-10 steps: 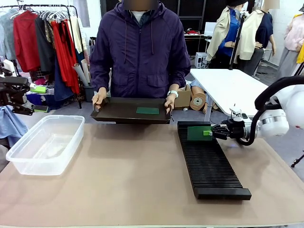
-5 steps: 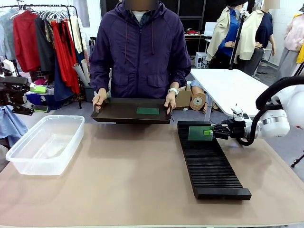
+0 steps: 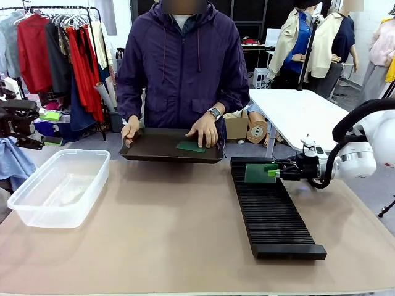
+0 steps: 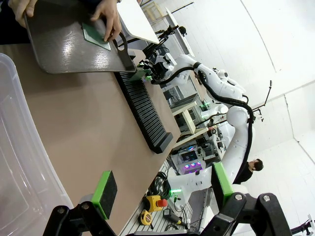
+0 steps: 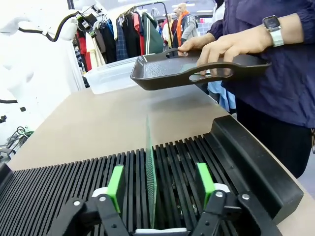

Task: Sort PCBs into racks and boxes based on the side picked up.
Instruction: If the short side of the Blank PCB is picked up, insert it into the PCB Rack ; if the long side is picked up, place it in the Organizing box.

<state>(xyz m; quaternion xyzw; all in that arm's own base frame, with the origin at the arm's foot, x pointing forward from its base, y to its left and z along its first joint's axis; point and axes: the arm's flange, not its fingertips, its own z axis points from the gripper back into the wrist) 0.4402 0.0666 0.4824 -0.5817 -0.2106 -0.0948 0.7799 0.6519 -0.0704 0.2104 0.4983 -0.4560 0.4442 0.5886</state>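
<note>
Standing on edge in one of the far slots of the black rack (image 3: 271, 216), the green PCB (image 5: 150, 182) rose upright between the fingers of the right gripper (image 5: 160, 184). The pincer was spread. Its green pads (image 5: 116, 183) stood clear of the board on both sides, so the slot alone appeared to carry it. The left gripper (image 4: 162, 189) hung over by the clear box (image 3: 37, 197) at the table's (image 3: 154, 246) left side, jaws wide and nothing between them.

A second PCB (image 3: 188, 147) lay flat on the dark tray (image 3: 154, 148) at the far side. The person's hand (image 3: 203, 131) rested on it, fingers over its near edge.

Judging by how thin the upright board looked, these PCBs were probably light and stiff — easy to lift, but apt to tip or pivot if pinched off-centre. The smooth faces likely gave the pads little purchase unless they closed squarely. Fine markings on the lighter face suggested traces better left unscraped, so a hold near an edge, across the two faces, seemed the safest. The board lying flat would be the awkward one. With no edge raised, a two-finger pincer would have little to close on unless the person tilted or lifted it. The slots looked narrow, so a board going in crooked would probably catch on a rib rather than seat — a straight, vertical entry mattered more than force.
</note>
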